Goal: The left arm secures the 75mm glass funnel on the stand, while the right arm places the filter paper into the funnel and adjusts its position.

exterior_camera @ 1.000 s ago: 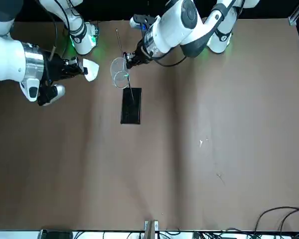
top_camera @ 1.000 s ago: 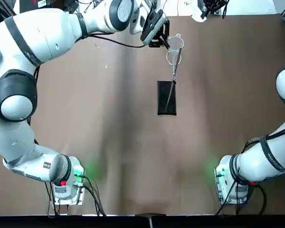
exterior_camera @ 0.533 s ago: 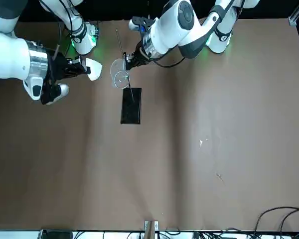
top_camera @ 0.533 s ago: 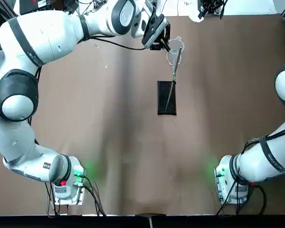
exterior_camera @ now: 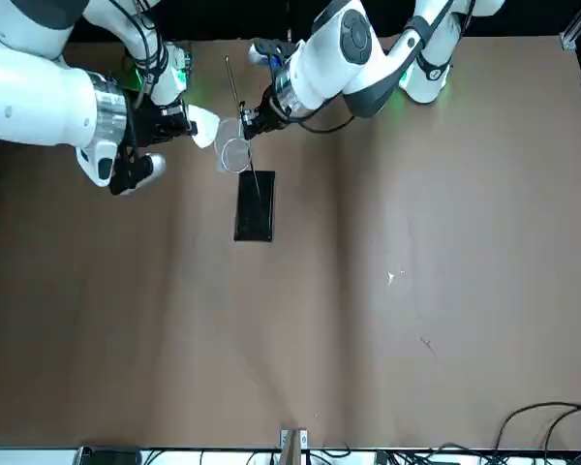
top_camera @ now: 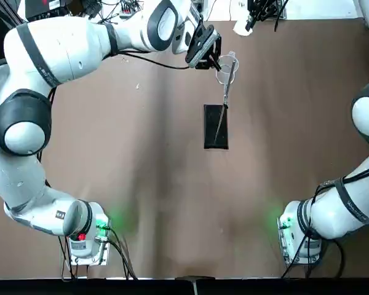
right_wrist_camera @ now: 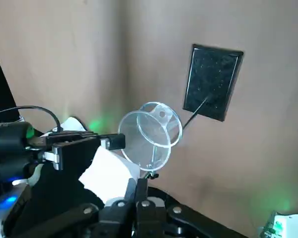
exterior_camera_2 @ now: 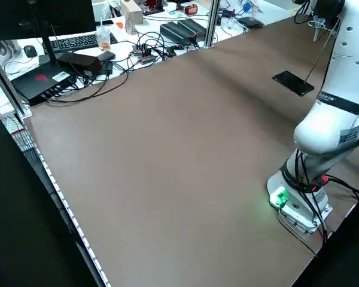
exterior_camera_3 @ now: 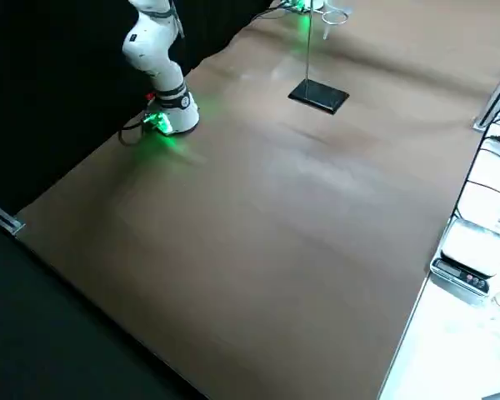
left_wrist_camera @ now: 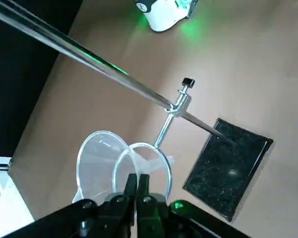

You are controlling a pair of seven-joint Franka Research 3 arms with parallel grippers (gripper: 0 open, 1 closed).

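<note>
The stand has a black base (top_camera: 215, 126) and a thin rod leaning up to a wire ring (exterior_camera: 235, 155). The clear glass funnel (top_camera: 227, 67) (left_wrist_camera: 100, 159) hangs tilted beside and slightly over the ring (left_wrist_camera: 141, 163). My left gripper (top_camera: 210, 60) (exterior_camera: 247, 124) is shut on its rim. My right gripper (exterior_camera: 186, 127) is shut on the white filter paper (exterior_camera: 206, 126) (right_wrist_camera: 107, 174), held just beside the funnel (right_wrist_camera: 150, 131) on the side away from the left gripper. The paper does not touch the funnel.
Cables and gear crowd the far table edge (top_camera: 117, 7). A keyboard and black boxes lie beyond the table in the left side view (exterior_camera_2: 78, 42). A scale sits off the table edge (exterior_camera_3: 471, 248). A small scrap lies on the brown tabletop (top_camera: 137, 86).
My right gripper has carried the filter paper sideways toward the funnel, closing most of the gap. The left gripper has shifted the funnel slightly near the ring.
</note>
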